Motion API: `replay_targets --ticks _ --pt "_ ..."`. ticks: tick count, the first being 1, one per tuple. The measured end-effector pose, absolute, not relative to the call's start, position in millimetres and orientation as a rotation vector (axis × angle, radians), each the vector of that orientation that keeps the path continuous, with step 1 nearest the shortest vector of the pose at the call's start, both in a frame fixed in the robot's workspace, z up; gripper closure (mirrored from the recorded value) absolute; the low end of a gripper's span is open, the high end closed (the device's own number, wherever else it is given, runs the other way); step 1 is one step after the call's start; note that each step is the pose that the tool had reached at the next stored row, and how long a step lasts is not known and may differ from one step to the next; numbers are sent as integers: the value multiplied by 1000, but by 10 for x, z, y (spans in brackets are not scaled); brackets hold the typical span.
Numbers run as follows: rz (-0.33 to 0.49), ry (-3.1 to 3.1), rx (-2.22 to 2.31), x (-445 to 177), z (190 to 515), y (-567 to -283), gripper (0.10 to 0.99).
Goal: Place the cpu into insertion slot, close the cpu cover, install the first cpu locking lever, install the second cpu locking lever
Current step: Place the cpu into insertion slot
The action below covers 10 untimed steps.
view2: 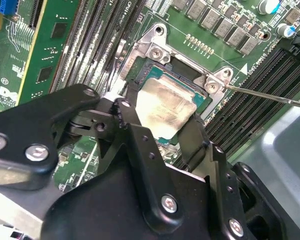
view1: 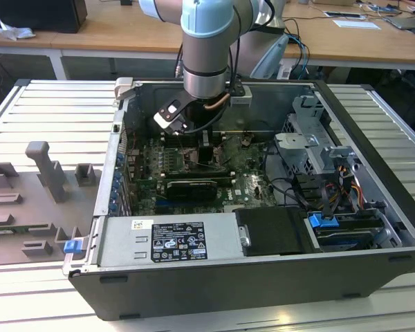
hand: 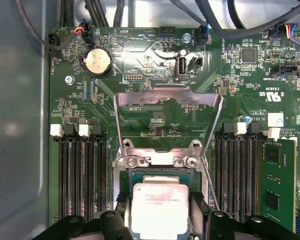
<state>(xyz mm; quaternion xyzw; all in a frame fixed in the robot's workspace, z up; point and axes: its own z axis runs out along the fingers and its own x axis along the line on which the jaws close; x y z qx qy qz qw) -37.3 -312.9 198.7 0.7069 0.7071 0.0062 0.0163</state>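
Inside the open computer case (view1: 277, 283) the arm (view1: 206, 48) is reaching down over the green circuit board (hand: 140, 65). In both wrist views the gripper (view2: 157, 116) is closing on the chip (view2: 166, 106). Its black fingers (view2: 137, 137) are pressing against two opposite edges, with the chip sitting between them. The chip is a small flat square with a pale silvery-beige metal top, dull and slightly smudged, with faint print across it and a thin green border showing around the metal. It is lying over the socket (hand: 140, 176) – level with the rim or just above it, which one cannot be told. The cover (hand: 132, 98), a thin silvery frame with a big middle cut-out, is standing open on its hinge beyond the chip. Long black memory slots (hand: 82, 175) are flanking the socket on both sides.
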Motion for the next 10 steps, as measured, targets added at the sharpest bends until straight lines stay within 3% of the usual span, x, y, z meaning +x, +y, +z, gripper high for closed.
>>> replay_targets --ticks 2,10 --pt "20 2199 2198 -373 1997 -3128 545" --pt "14 2215 2177 -373 1984 -3129 545"
